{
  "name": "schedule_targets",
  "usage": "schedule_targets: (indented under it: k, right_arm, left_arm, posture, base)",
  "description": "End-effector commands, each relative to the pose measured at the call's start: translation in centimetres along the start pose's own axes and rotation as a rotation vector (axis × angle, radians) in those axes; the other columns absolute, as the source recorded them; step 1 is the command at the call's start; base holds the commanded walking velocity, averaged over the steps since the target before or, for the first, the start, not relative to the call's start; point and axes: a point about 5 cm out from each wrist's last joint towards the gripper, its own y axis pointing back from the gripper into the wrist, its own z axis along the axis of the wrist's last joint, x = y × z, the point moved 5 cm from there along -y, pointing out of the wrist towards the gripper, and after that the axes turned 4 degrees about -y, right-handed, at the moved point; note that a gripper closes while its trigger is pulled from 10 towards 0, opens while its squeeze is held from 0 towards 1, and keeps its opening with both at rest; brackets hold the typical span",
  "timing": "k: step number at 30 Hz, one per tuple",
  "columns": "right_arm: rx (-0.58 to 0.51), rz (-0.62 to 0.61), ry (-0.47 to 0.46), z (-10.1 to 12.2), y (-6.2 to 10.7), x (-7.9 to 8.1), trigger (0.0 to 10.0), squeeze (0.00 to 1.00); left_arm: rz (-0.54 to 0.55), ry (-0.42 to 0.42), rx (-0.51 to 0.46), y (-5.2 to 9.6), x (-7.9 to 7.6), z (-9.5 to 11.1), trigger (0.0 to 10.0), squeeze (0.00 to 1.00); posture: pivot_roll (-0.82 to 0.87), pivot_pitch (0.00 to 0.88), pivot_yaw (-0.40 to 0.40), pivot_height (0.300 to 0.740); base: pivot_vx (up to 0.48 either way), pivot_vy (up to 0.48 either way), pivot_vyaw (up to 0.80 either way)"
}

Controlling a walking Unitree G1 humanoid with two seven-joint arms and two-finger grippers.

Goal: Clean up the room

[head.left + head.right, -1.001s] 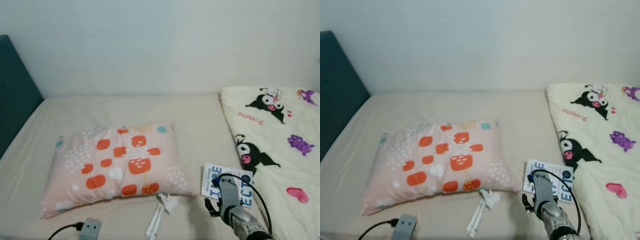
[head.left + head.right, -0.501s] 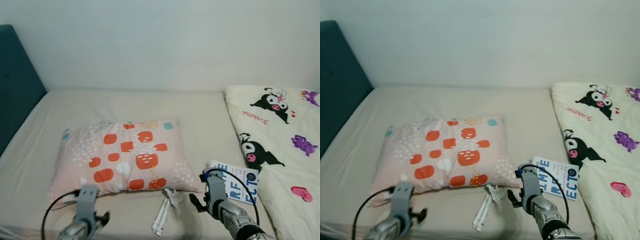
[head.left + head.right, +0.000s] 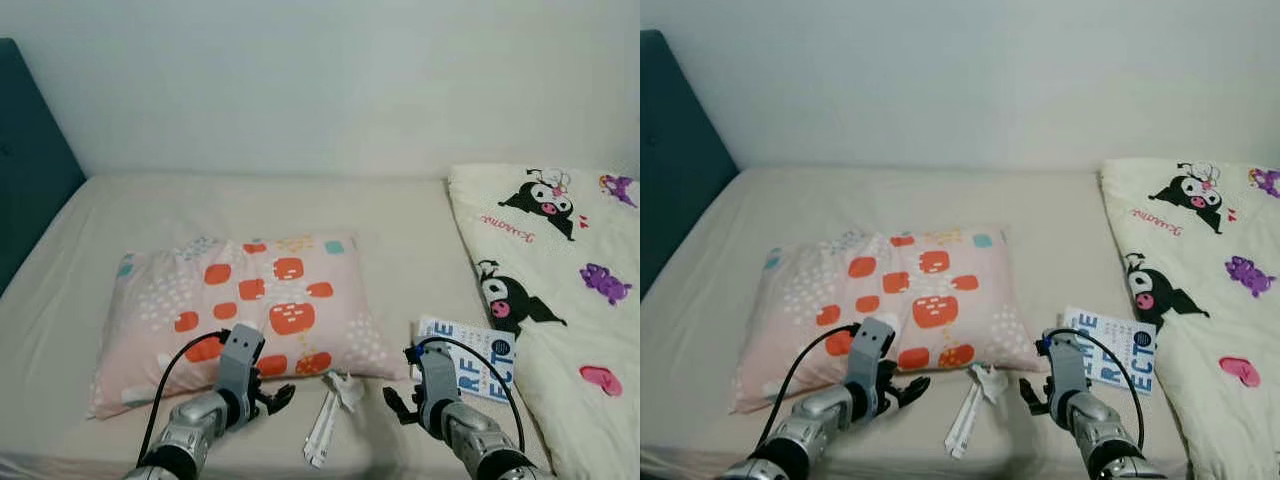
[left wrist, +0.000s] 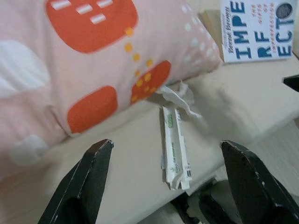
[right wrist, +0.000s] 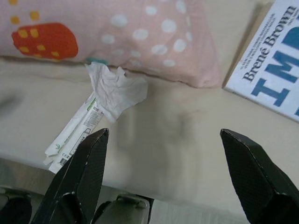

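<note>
Trash on the bed
Both grippers, left gripper (image 3: 268,398) and right gripper (image 3: 402,405), wide open, empty; the thin wrapper (image 3: 322,437) could slip away.

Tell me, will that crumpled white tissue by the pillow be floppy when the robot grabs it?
Probably yes. The tissue looks thin and wrinkled, so it should squash and droop between the fingers. It seems very light, so a nudge might just slide it along the bed. It lies over the end of the long wrapper, which may shift with it.
</note>
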Motion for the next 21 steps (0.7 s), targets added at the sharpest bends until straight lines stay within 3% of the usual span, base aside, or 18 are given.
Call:
schedule_targets:
  k: [1, 4, 6, 21]
  right_arm:
    - [0.002, -0.006, -0.014, -0.1, 0.0, 0.0, 10.0, 0.0]
    - [0.004, -0.077, 0.011, 0.2, 0.2, -1.4, 10.0, 0.0]
    - [0.0, -0.118, 0.008, 0.3, 0.3, -2.1, 10.0, 0.0]
    - [-0.049, -0.216, -0.012, 0.7, 0.9, -4.0, 10.0, 0.0]
  left_arm:
    - [-0.044, 0.009, 0.01, -0.1, -0.7, -0.2, 10.0, 0.0]
    - [-0.209, -0.017, -0.018, -0.9, -3.6, 1.2, 10.0, 0.0]
    - [-0.263, -0.047, -0.015, -1.4, -4.9, 1.8, 10.0, 0.0]
    - [-0.223, 0.014, -0.027, -4.4, -8.4, 4.5, 10.0, 0.0]
  posture:
    - [-0.1, 0.082, -0.017, 0.63]
    - [-0.11, 0.084, -0.019, 0.615]
    - [-0.11, 0.087, -0.017, 0.605]
    - [-0.13, 0.104, -0.006, 0.57]
  base:
    - [0.0, 0.0, 0.0]
    - [0.0, 0.0, 0.0]
    - [0.0, 0.0, 0.0]
    - [0.0, 0.0, 0.0]
